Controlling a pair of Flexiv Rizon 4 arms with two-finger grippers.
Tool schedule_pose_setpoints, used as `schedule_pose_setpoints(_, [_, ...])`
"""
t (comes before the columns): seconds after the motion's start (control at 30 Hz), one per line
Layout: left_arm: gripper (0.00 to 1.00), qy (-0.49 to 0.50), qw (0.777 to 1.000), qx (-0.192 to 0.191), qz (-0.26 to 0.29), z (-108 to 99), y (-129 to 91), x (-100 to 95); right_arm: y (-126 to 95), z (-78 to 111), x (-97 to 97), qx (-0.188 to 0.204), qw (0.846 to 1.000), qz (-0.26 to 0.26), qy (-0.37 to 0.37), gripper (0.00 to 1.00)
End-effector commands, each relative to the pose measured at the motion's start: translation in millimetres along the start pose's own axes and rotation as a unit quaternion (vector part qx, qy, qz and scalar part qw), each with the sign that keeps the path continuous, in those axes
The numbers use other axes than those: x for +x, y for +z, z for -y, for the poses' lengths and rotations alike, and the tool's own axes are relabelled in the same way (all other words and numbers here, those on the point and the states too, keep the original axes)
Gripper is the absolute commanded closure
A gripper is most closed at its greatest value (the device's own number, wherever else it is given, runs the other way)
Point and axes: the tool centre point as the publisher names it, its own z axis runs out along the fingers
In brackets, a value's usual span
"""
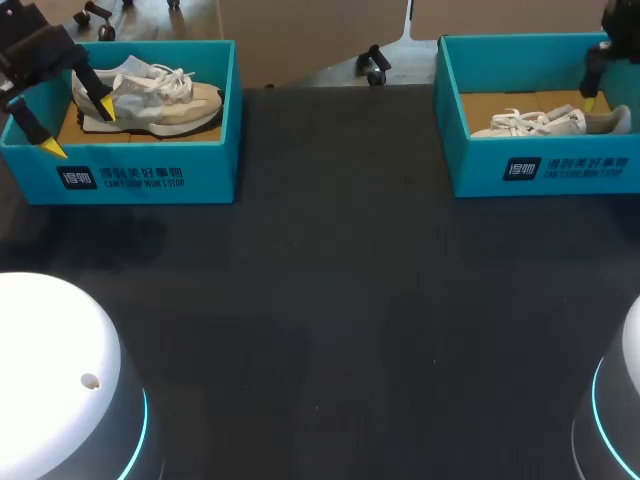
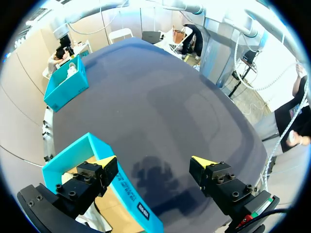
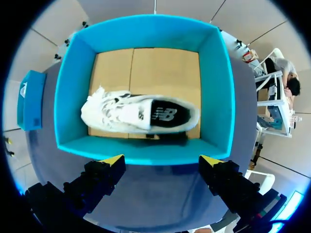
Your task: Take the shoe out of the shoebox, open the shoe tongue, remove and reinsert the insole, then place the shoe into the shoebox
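Observation:
A beige and grey sneaker (image 1: pixel 150 95) lies in the teal shoebox (image 1: pixel 140 175) at the table's far left. My left gripper (image 1: pixel 78 128) hangs open at that box's left end. In the left wrist view the left gripper (image 2: pixel 154 161) straddles the box wall (image 2: pixel 124 187), one finger inside and one outside. A white shoe (image 1: pixel 540 122) lies in a second teal shoebox (image 1: pixel 545 170) at the far right. My right gripper (image 1: pixel 597 85) hovers above it. From the right wrist, the white shoe (image 3: pixel 138 114) shows its dark insole, and the open right gripper (image 3: pixel 163 160) is over the near wall (image 3: pixel 146 153), holding nothing.
The dark table top (image 1: pixel 330 300) stretches between the two boxes. Two white robot bases (image 1: pixel 60 390) stand at the near corners. The right-hand box (image 2: pixel 65 82) shows far across the table from the left wrist.

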Motion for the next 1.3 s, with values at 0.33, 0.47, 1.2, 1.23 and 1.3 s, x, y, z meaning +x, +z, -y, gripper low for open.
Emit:
schedule_pose_setpoints(0.33, [0.0,0.0,1.0,-0.001,0.0,0.0,-0.2,0.3,-11.8,37.4,23.7,-0.005,1.0,0.001,0.013,0.0])
schedule_pose_setpoints(0.47, [0.0,0.0,1.0,-0.001,0.0,0.0,-0.2,0.3,-11.8,37.4,23.7,-0.005,1.0,0.001,0.013,0.0])
schedule_pose_setpoints(1.2, [0.0,0.292,0.95,-0.102,-0.044,-148.6,-71.2,-66.5,-11.8,37.4,23.7,-0.005,1.0,0.001,0.013,0.0])
schedule_pose_setpoints(1.23, [0.0,0.292,0.95,-0.102,-0.044,-148.6,-71.2,-66.5,-11.8,37.4,23.7,-0.005,1.0,0.001,0.013,0.0])
schedule_pose_setpoints(1.3, [0.0,0.292,0.95,-0.102,-0.044,-148.6,-71.2,-66.5,-11.8,37.4,23.7,-0.005,1.0,0.001,0.013,0.0])
